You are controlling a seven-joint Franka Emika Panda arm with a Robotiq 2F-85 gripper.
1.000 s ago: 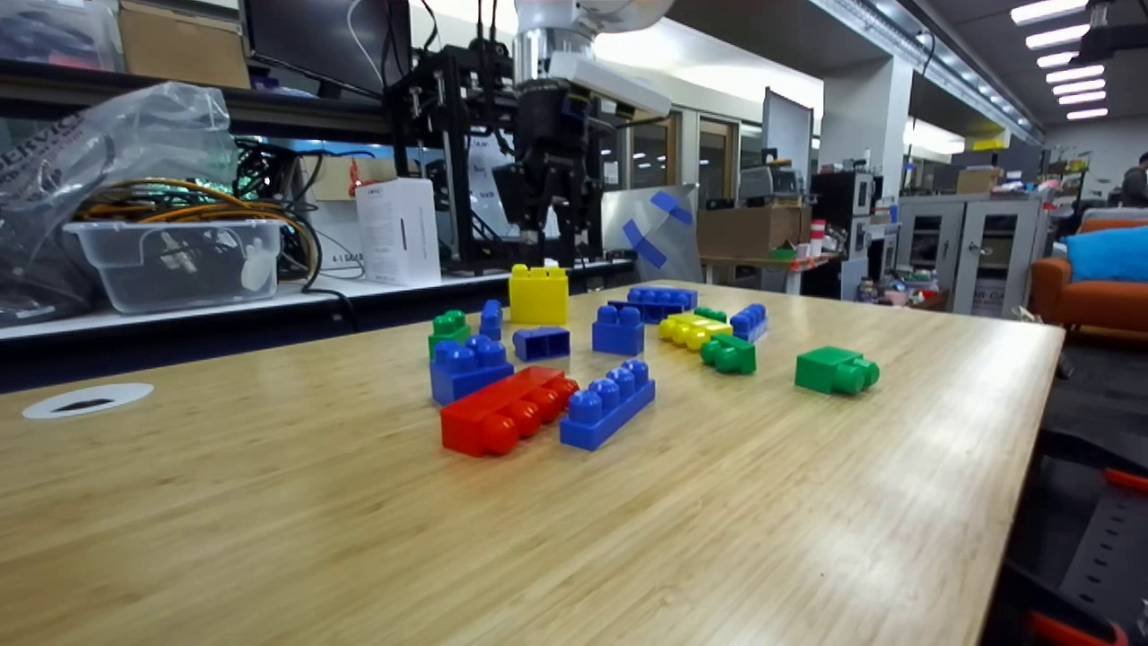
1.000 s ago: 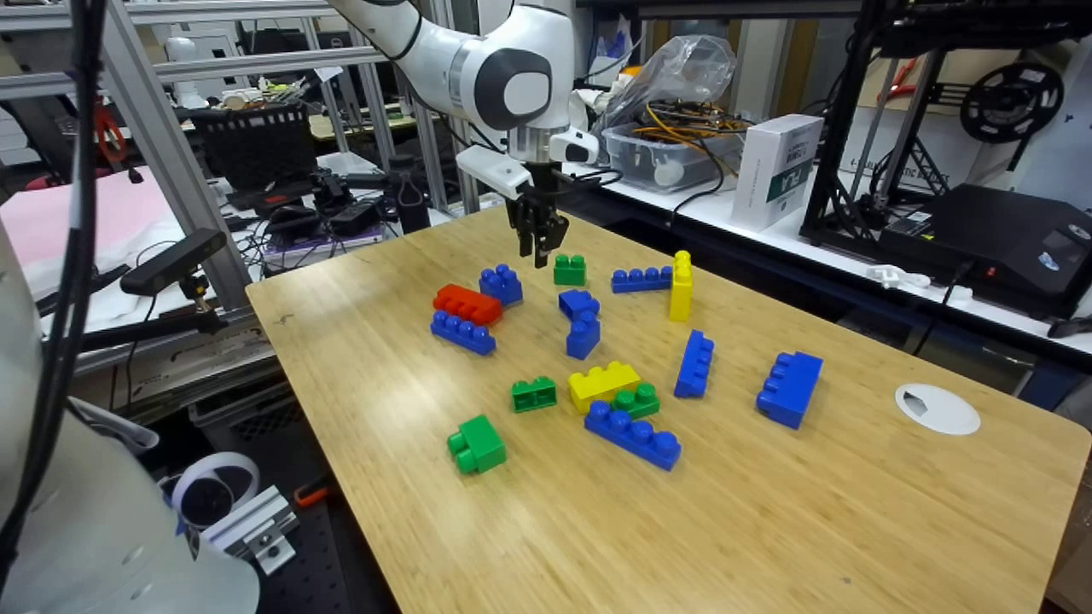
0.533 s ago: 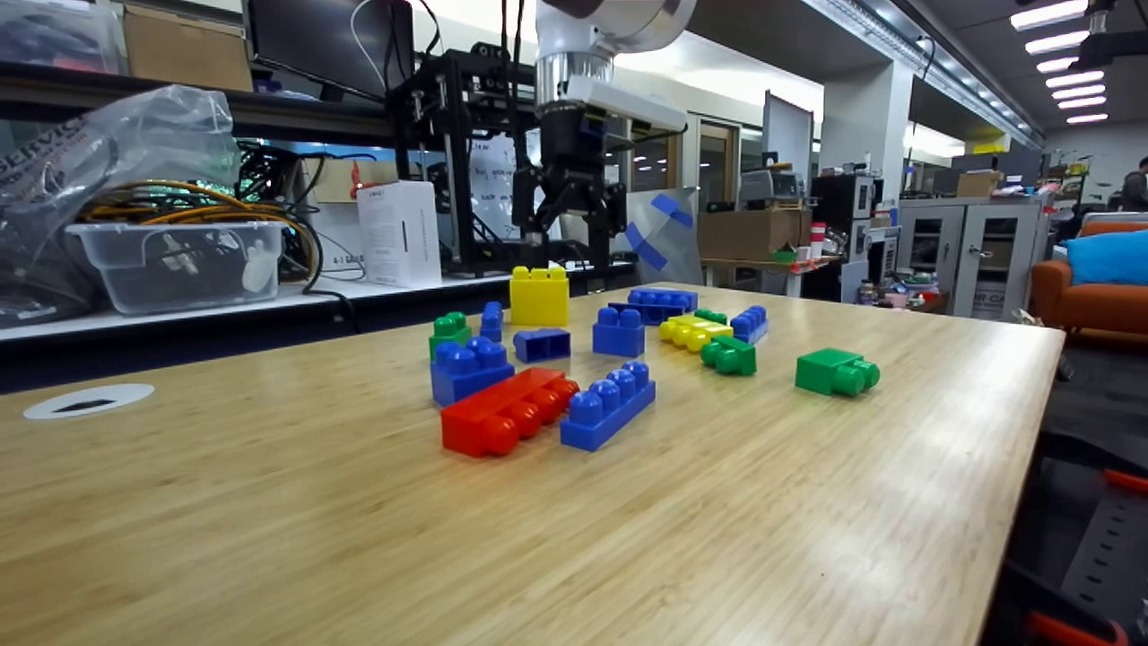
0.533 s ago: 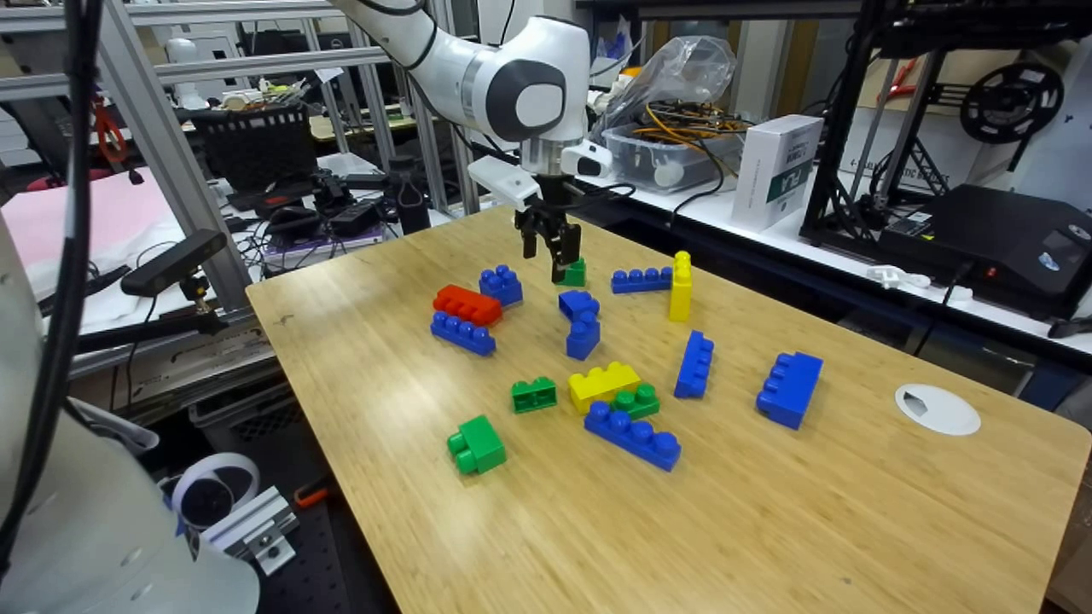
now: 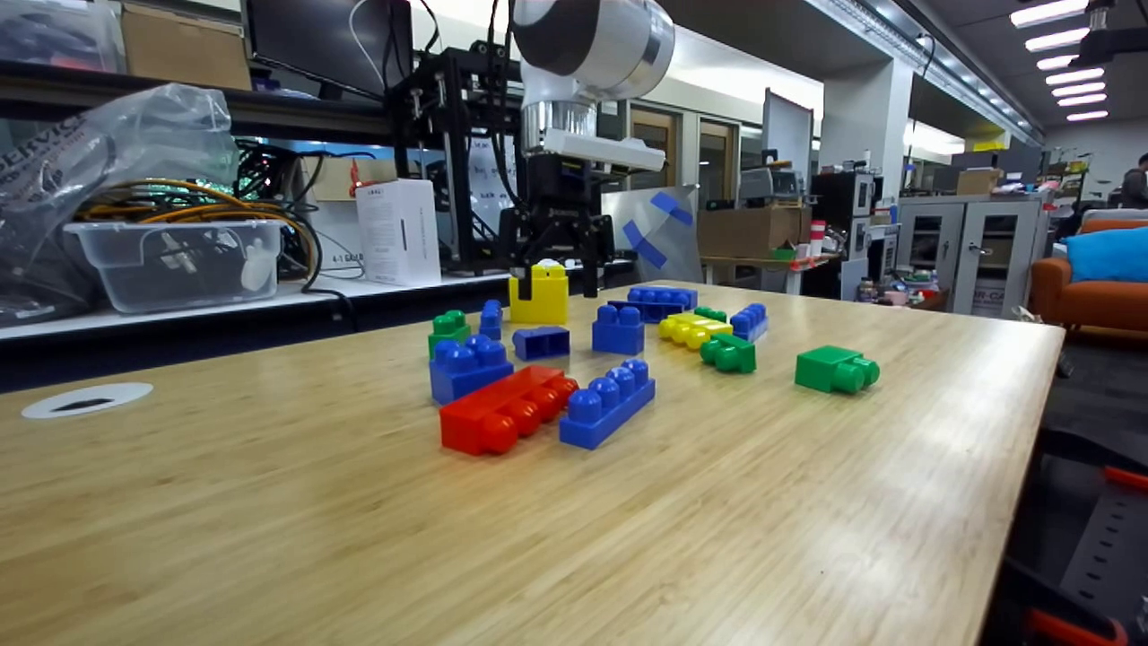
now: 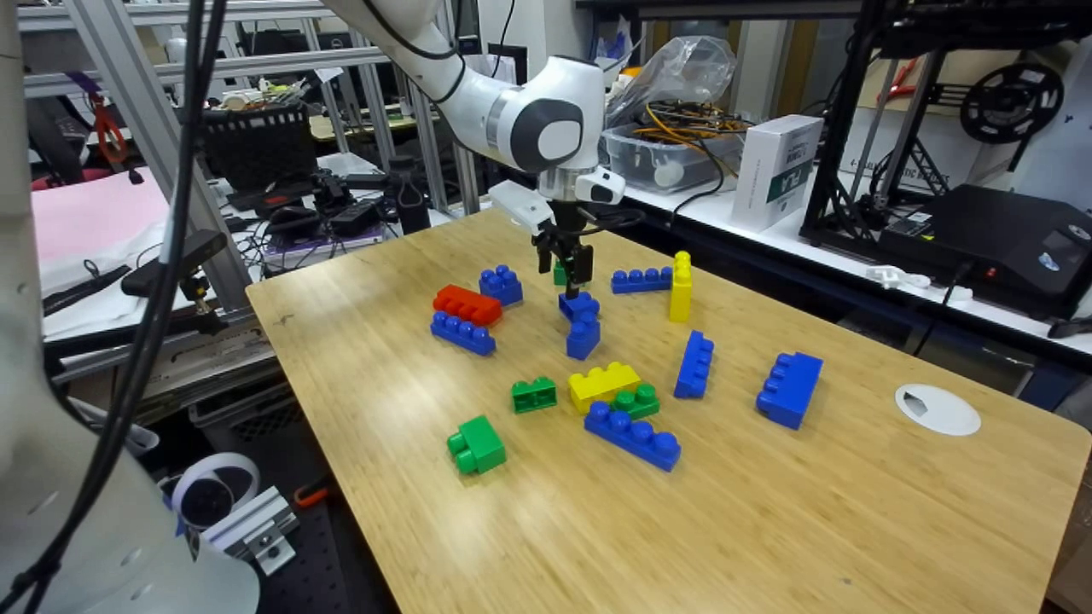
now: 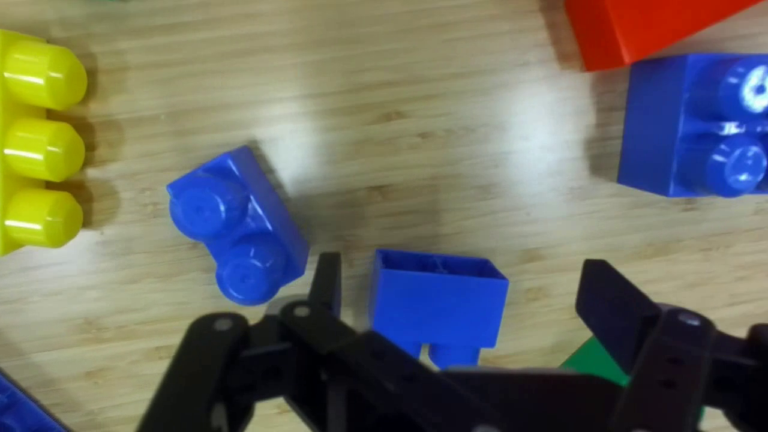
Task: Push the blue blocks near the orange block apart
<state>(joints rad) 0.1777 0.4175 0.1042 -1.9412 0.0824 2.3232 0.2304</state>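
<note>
The orange block (image 6: 467, 304) lies flat, with a long, flat blue block (image 6: 462, 333) along its studded side and a chunky blue block (image 5: 471, 368) on its far side. In the wrist view the orange block (image 7: 654, 27) and that chunky blue block (image 7: 654, 126) are very close; I cannot tell if they touch. My gripper (image 7: 462, 267) hangs open above a small blue block (image 7: 438, 306) on its side, which shows between the fingers, not held. Another small blue block (image 7: 270, 210) with studs up is just outside the left-hand finger. The long blue block is out of the wrist view.
A green brick (image 7: 591, 363) is partly hidden below the right-hand finger. A tall yellow brick (image 6: 680, 287) stands upright. Nearer the robot base lie a yellow brick (image 6: 604, 385), green bricks (image 6: 476, 445) and a long blue brick (image 6: 633, 437); other blue bricks (image 6: 790, 390) lie farther right.
The gripper's fingers have spread from partly open to wide apart. The arm has moved lower, to over the small blue blocks. No brick has visibly moved.
</note>
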